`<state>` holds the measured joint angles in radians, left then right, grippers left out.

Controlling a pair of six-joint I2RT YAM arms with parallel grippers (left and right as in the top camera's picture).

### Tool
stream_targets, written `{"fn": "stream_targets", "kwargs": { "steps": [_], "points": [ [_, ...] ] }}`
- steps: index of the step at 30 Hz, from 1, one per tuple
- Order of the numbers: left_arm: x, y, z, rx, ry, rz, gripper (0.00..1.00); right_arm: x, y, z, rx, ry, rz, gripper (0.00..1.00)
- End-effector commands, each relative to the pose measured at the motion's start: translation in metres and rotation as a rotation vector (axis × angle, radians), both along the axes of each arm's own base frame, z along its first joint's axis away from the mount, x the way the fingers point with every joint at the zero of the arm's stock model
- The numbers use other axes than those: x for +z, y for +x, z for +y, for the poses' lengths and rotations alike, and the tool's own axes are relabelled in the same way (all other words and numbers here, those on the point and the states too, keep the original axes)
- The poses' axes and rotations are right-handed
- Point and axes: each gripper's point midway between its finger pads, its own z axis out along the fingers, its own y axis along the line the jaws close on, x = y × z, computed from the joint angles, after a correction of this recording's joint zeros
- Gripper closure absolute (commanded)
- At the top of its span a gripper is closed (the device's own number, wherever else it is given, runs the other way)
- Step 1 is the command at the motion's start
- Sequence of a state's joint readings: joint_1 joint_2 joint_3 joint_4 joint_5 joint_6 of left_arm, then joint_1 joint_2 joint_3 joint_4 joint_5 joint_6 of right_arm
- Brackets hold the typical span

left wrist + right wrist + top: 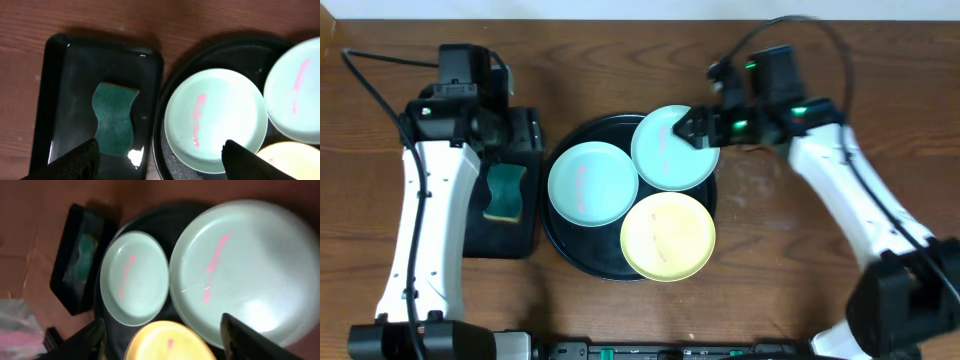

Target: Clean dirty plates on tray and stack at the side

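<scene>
The round black tray [578, 250] holds three plates. A mint plate [585, 183] lies at its left, a second mint plate [670, 155] at its upper right, and a yellow plate [668, 237] at the front. All bear pink smears. My right gripper [692, 128] is open and hovers over the upper-right mint plate's far edge. In the right wrist view that plate [240, 265] fills the right half of the frame, with the gripper [167, 345] empty. My left gripper [510, 140] is open above the sponge tray. In the left wrist view it [160, 165] is empty, by the left mint plate [215, 120].
A rectangular black tray [500, 240] left of the round tray holds a teal sponge [505, 192], also seen in the left wrist view [114, 119]. Bare wooden table [780, 250] lies right of the round tray. Cables run along the near edge.
</scene>
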<state>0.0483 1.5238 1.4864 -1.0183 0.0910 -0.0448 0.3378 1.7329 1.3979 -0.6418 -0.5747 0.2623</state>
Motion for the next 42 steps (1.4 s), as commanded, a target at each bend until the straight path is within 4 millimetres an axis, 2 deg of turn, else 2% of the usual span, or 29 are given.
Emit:
{"fn": "stream_targets", "kwargs": {
  "steps": [1, 6, 10, 15, 22, 29, 42],
  "points": [
    [0.009, -0.001, 0.025, 0.11, -0.019, -0.019, 0.21, -0.02, -0.01, 0.03, -0.097, -0.049, 0.114, 0.38],
    [0.007, -0.01, 0.055, 0.196, -0.02, 0.001, 0.21, -0.056, -0.025, 0.056, -0.177, -0.198, 0.138, 0.46],
    [0.007, -0.013, 0.071, 0.241, -0.02, 0.001, 0.21, -0.074, -0.03, 0.062, -0.216, -0.286, 0.117, 0.54],
    [0.006, -0.016, 0.08, 0.269, -0.02, 0.004, 0.21, -0.092, -0.03, 0.074, -0.199, -0.31, 0.108, 0.64],
    [0.004, -0.021, 0.085, 0.283, 0.005, 0.024, 0.21, -0.125, -0.038, 0.082, -0.166, -0.356, 0.145, 0.71],
    [0.004, -0.022, 0.085, 0.284, 0.008, 0.026, 0.21, -0.135, -0.04, 0.092, -0.129, -0.36, 0.127, 0.72],
    [0.0, -0.025, 0.088, 0.292, 0.025, 0.042, 0.21, -0.159, -0.039, 0.093, -0.138, -0.384, 0.146, 0.82]
  ]
}}
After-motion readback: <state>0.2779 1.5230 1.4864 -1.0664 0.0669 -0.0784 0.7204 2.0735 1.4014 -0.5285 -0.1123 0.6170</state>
